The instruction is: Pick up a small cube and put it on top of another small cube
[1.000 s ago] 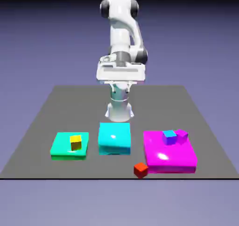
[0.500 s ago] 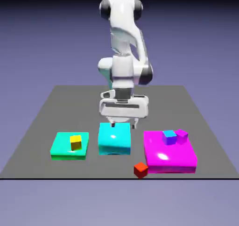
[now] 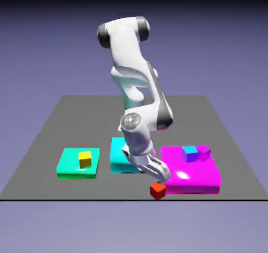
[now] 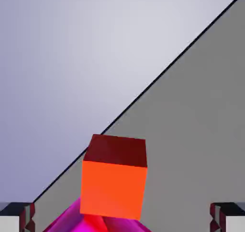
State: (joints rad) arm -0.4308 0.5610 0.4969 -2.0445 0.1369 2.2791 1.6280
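The red cube (image 3: 157,191) sat at the worktop's (image 3: 94,124) near edge, just beside the magenta block's (image 3: 191,176) corner on the exterior view's left. It lay just ahead of the hand (image 4: 122,216), between the lines of its two fingertips but nearer one. The hand hung tilted just above, fingers wide apart and empty.

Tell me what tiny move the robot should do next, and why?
I think the gripper should ease down toward the red cube, shifting a bit so the cube sits midway between its fingertips. The fingertips are wide apart with nothing held, and in the hand view the cube shows between them but nearer the left one.
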